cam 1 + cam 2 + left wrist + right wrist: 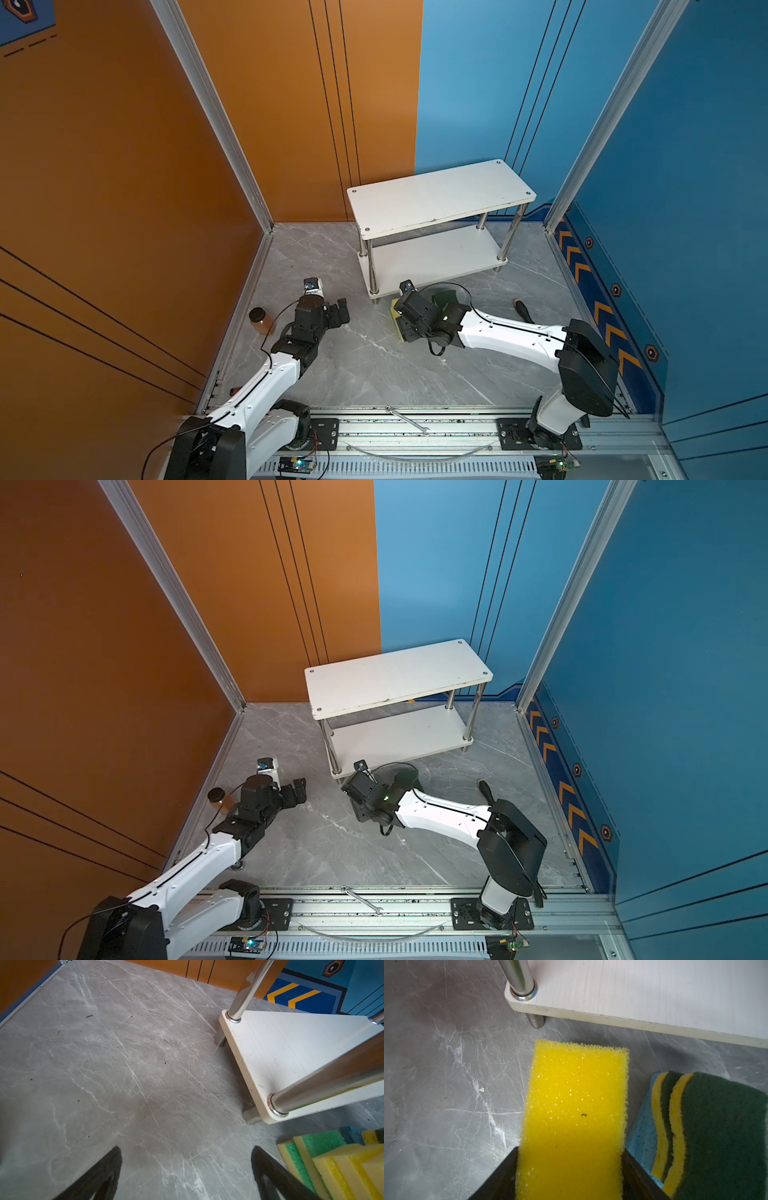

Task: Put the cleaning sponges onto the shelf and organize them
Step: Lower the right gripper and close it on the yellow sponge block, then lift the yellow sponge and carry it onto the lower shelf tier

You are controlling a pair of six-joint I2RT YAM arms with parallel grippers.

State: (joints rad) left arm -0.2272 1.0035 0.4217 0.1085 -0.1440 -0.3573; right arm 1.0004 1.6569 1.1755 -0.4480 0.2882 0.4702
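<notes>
Right pincer (pixel 570 1150) grips yellow sponge (pixel 577 1088) near shelf (pixel 643 987) post; left pincer (pixel 186 1148) spread, empty.

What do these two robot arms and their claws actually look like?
The left arm and right arm have smooth white shells with bulky black joints and a thin black cable running along each. The left gripper and right gripper are black, two-fingered.

Porous yellow foam sponge (pixel 575 1105), matt white shelf board (pixel 654 987), glossy chrome post (pixel 519 976), smooth marbled tabletop (pixel 446 1084)
</notes>
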